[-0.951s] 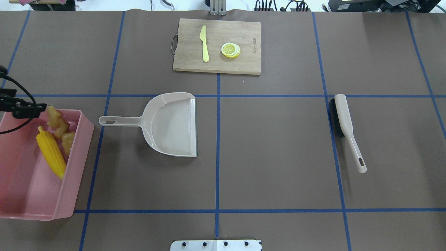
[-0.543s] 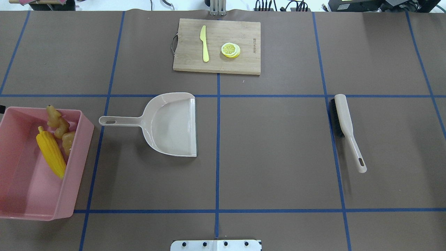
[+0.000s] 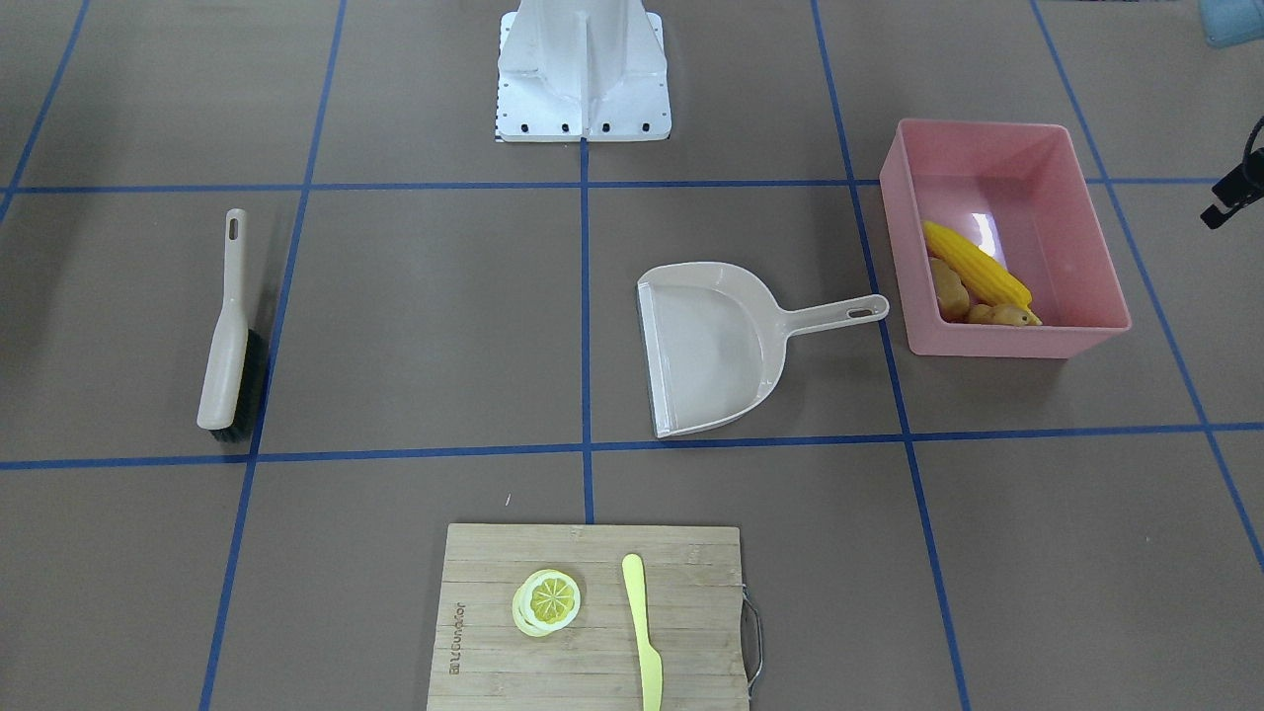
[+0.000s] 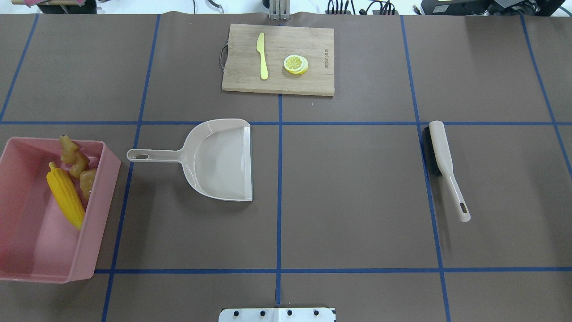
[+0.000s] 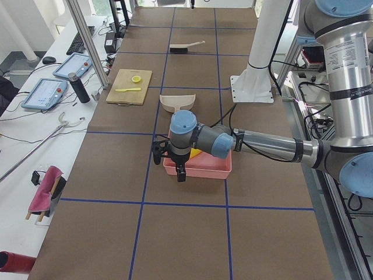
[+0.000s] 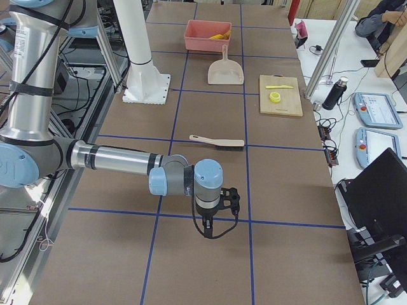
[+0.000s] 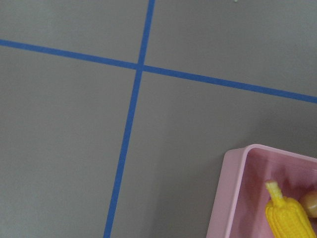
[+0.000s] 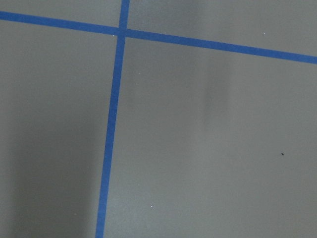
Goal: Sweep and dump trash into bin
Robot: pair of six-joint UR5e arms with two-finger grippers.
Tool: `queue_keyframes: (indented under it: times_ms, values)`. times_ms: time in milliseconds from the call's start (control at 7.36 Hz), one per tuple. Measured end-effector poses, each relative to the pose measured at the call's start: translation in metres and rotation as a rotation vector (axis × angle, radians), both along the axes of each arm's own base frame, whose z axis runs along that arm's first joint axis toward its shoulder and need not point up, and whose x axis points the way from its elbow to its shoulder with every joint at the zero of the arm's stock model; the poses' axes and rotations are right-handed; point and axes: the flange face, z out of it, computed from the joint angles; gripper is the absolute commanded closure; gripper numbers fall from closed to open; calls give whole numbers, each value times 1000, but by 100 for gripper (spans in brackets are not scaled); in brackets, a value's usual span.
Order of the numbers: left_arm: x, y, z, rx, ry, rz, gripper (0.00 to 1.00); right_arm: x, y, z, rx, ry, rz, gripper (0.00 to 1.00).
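Note:
The pink bin (image 4: pixel 103 179) stands at the table's left edge. Inside it, against its right wall, lie the yellow corn cob (image 4: pixel 66 197), the brown potato (image 4: pixel 88 181) and the tan ginger root (image 4: pixel 71 154). They also show in the front view: the bin (image 3: pixel 1017 341) and the corn (image 3: pixel 978 265). The left wrist view shows a bin corner (image 7: pixel 233 198) and the corn tip (image 7: pixel 290 218). My left gripper (image 5: pixel 178 172) hangs beside the bin's outer side; it is open. My right gripper (image 6: pixel 210 222) hovers over bare table far from the bin; it is open too.
The beige dustpan (image 4: pixel 219 158) lies mid-table, handle toward the bin. The brush (image 4: pixel 442 165) lies at the right. A wooden cutting board (image 4: pixel 313 85) at the far side holds a pale yellow knife (image 4: pixel 262 56) and a lemon slice (image 4: pixel 295 64).
My left gripper, which was over the bin's far left corner, has moved off to the left and left the overhead view. The trash, dustpan and brush have not moved.

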Motion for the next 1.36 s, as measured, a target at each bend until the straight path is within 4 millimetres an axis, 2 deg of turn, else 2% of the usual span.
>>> queue_keyframes:
  times_ms: [272, 543, 815, 1086, 1358]
  values:
    - [-37, 9, 45, 8, 3, 32, 1, 0, 0, 1, -2, 0, 0, 0]
    - [-53, 13, 64, 19, 0, 44, 1, 0, 0, 1, -2, 0, 0, 0]
    - [-51, 8, 60, 34, -6, 60, 1, 0, 1, 3, -6, 0, 0, 0]
    - [-51, 8, 41, 75, -13, 123, 1, 0, 2, 7, -14, 1, 1, 0]
    - [-61, 15, 27, 80, -25, 180, 1, 0, 2, 8, -17, 1, 1, 0]
